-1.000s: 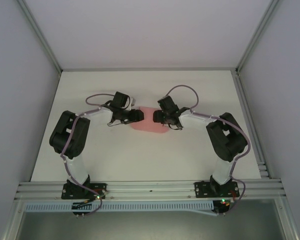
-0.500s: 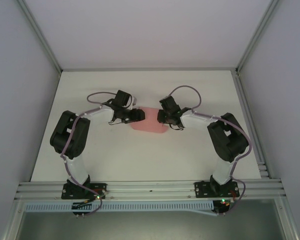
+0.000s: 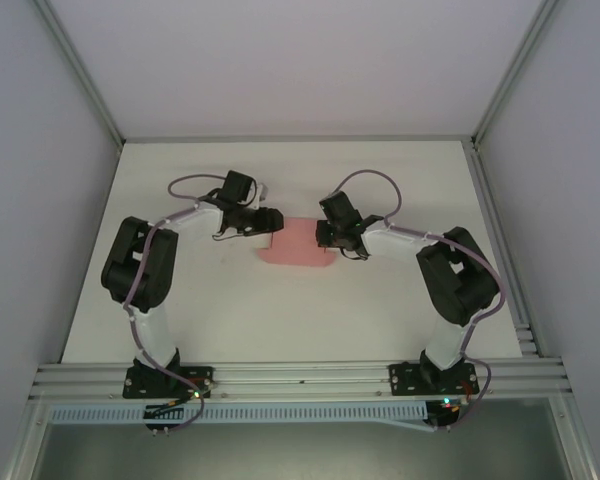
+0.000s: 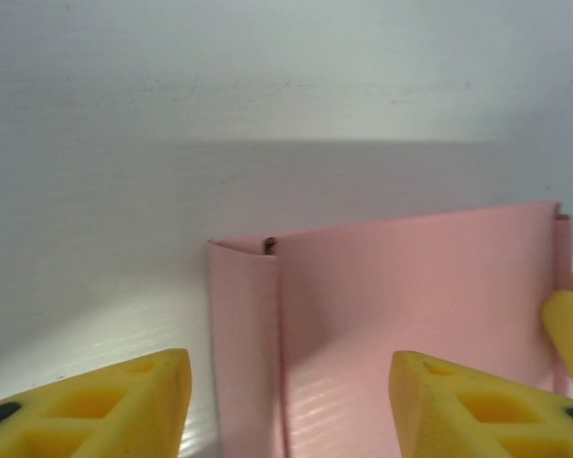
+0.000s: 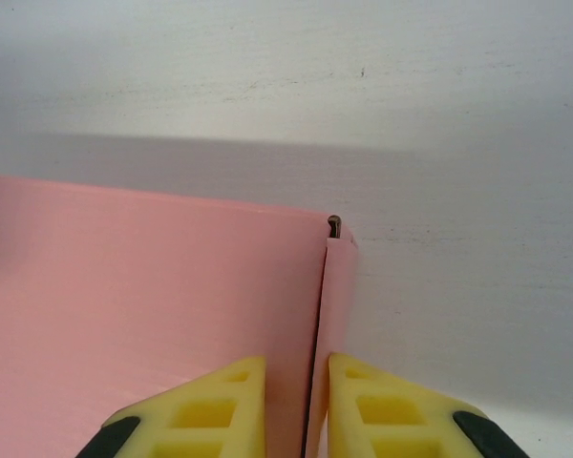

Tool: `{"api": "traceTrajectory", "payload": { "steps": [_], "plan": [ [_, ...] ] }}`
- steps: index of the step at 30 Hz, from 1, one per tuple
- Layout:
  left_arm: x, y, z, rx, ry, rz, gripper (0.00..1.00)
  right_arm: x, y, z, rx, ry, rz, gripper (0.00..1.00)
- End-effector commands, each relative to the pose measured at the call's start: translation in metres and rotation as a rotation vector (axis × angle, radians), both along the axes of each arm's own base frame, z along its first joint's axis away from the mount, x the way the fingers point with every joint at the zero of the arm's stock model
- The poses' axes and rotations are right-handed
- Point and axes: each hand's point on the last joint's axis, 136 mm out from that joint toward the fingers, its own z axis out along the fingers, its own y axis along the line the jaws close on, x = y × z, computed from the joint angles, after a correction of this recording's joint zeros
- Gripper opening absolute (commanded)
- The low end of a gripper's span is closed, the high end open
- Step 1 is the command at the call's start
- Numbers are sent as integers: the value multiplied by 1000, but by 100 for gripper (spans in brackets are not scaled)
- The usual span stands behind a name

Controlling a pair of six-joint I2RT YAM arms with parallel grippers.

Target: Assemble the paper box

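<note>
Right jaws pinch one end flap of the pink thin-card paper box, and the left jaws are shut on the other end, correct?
No. The left wrist view shows the left gripper open, jaws astride the end of the pink thin-card paper box. The right gripper does not pinch its flap.

Black-and-white left arm [image 3: 140, 275] and right arm [image 3: 455, 280], bases [image 3: 165, 380] at seven and five o'clock, trail lilac cables [image 3: 185, 187]; fingers [image 5: 210, 410] yellow, hollow-celled.

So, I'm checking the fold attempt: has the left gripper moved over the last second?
Yes. In the top view the left gripper has shifted a little toward the far edge of the table.
</note>
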Motion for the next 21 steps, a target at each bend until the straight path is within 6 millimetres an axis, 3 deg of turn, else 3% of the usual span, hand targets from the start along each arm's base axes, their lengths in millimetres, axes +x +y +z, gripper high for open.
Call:
{"api": "traceTrajectory", "payload": {
  "steps": [1,4,7,12,16,21],
  "plan": [
    [-5,-2,-9,-4,22,-45,53,-12,-9,-8,-51,35,30,13],
    [-11,-2,-14,-14,38,-53,46,-9,-6,-7,-41,37,37,14],
    [-15,-1,-17,-49,47,-47,29,-9,-5,-6,-37,40,38,18],
    [-16,8,-20,-151,76,-2,17,-13,1,7,26,46,45,45],
    [-19,13,-17,-215,74,1,13,-17,9,26,105,30,64,56],
    [-19,19,-3,-329,42,-3,10,-21,1,38,183,35,20,87]
  ]
}}
